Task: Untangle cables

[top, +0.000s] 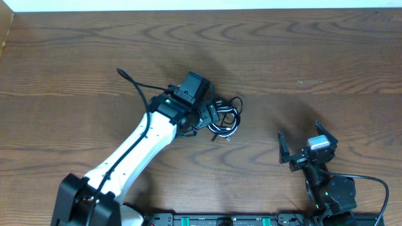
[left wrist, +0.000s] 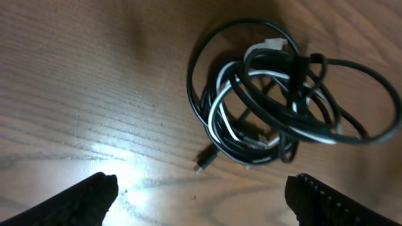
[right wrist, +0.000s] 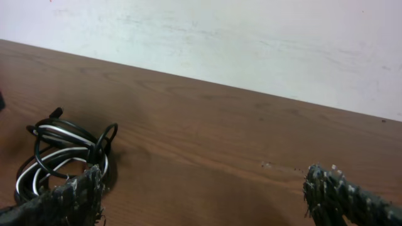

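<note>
On the wooden table [top: 314, 50] the white left arm [top: 135, 154] is stretching toward the middle and the right gripper [right wrist: 202, 182] is sitting at the near right, jaws wide and empty, while the left gripper [left wrist: 202, 188] is hovering fingers-apart, gripping nothing, just over the tangle of cables [top: 225, 119] — black cable [left wrist: 207, 56] looping around white cable [left wrist: 217, 103]

Thin white cable [left wrist: 213, 110] and longer black cable [left wrist: 190, 94], loosely tangled together, flat on the table [top: 314, 50].

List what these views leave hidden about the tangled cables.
Overhead: left gripper covers part of the bundle of thin black and white cables.
Left wrist: overlaps hide the number of black cables.
Right wrist: a finger of the right gripper hides the bundle's lower edge.
</note>
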Motion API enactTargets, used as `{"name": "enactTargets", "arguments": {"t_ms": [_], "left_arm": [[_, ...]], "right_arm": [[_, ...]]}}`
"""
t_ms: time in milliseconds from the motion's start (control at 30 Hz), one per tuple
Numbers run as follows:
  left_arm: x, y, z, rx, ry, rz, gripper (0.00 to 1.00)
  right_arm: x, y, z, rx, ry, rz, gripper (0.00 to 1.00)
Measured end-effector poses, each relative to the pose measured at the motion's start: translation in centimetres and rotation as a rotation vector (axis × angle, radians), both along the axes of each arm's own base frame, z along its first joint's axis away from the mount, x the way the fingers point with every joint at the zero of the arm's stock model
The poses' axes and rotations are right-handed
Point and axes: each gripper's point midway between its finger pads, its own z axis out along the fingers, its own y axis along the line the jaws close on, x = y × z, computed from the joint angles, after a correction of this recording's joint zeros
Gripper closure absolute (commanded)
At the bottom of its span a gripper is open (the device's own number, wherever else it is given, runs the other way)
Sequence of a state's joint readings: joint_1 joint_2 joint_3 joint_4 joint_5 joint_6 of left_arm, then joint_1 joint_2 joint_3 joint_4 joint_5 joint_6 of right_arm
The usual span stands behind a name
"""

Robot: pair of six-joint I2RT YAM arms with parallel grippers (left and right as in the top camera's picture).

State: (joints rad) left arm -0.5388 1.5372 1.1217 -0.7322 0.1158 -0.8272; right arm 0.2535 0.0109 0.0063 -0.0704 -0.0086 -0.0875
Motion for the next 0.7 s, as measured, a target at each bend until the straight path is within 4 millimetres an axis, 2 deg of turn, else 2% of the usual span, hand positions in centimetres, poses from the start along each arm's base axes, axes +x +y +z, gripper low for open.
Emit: {"name": "enactTargets", "arguments": {"t_ms": [167,333,700], "left_arm": [[0.6,-0.2,-1.7,0.014,0.026,0.036,0.01],[1.2,-1.2,-3.2,0.003,0.039,0.039,0.00],[-1.5,-3.1,-8.0,0.076,0.170,-0.037,0.44]], "right_arm": [[0.0,0.0,0.0,0.000,0.000,0.000,0.01],[0.0,0.0,0.0,0.000,0.000,0.000,0.01],[0.0,0.0,0.0,0.000,0.000,0.000,0.01]]}}
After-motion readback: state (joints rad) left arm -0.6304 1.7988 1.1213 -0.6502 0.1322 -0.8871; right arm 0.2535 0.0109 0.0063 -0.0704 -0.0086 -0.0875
